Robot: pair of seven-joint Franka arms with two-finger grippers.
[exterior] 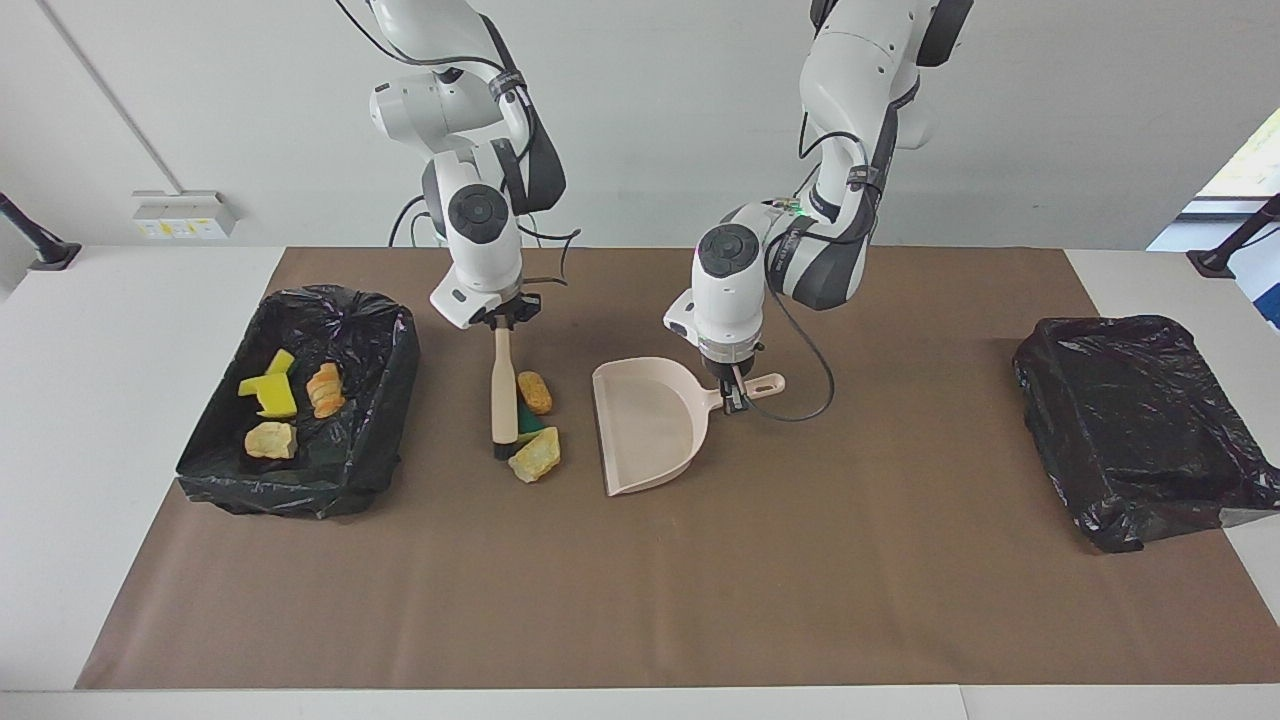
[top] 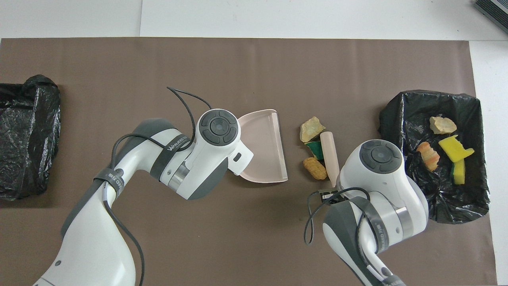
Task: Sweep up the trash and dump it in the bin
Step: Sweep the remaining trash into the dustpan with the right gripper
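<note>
White counter (exterior: 130,400) carries a brown paper mat (exterior: 700,580), with a plain pale wall at the robots' end. Right claw (exterior: 503,322) is clamped on the top end of a beige-handled brush (exterior: 503,385), which is held at a slant with its dark bristles down on the mat. Left claw (exterior: 735,400) is closed on the handle of a pale pink plastic dustpan (exterior: 645,425), which lies flat on the mat mid-counter with its open mouth facing the brush.

Three loose trash pieces sit between brush and dustpan, all close to the brush head: an orange-brown bread-like chunk (exterior: 534,392), a green-topped yellow sponge bit (top: 315,147) touching the brush, and a pale yellow lump (exterior: 535,456) farthest from the robots. None is in the pan.

Black-bag-lined bin (exterior: 390,440) at the right arm's end of the counter holds four more pieces: two yellow sponge bits (exterior: 272,390), an orange-brown bread piece (exterior: 325,389) and a pale yellow lump (exterior: 270,440). Second black-bag-lined bin (exterior: 1130,420) sits at the left arm's end, well apart from the dustpan.
</note>
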